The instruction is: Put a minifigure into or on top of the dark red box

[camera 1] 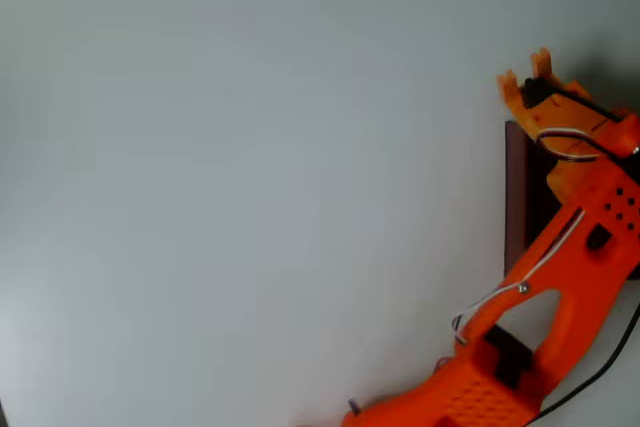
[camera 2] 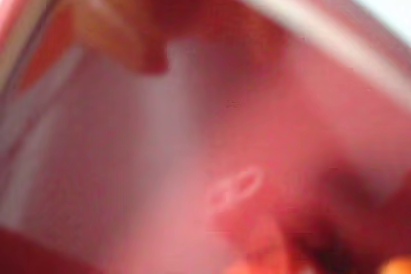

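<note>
Orange arm's hand hangs over the dark red box on the counter, grip slightly open; the blurred wrist view shows the box's interior.

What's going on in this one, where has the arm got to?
The orange arm reaches toward the right edge of the overhead view, over the dark red box. The wrist view is a close blur of the box's red walls, with a small red shape low in the picture that may be the minifigure. The gripper is slightly open.
</note>
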Action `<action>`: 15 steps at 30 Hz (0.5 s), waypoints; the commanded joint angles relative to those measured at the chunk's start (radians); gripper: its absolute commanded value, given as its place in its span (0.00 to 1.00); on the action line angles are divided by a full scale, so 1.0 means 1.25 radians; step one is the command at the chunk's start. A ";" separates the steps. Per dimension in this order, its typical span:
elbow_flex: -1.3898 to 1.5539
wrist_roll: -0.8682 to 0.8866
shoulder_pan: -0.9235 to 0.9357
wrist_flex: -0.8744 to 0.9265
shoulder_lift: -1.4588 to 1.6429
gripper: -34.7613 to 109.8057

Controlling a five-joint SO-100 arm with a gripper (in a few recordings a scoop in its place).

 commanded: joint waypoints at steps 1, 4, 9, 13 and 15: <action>0.088 0.006 -0.020 0.012 0.151 0.36; 0.226 0.009 -0.055 0.011 0.283 0.34; 0.449 0.027 -0.150 0.009 0.534 0.33; 0.644 0.043 -0.236 -0.004 0.725 0.31; 0.752 0.038 -0.288 -0.031 0.805 0.31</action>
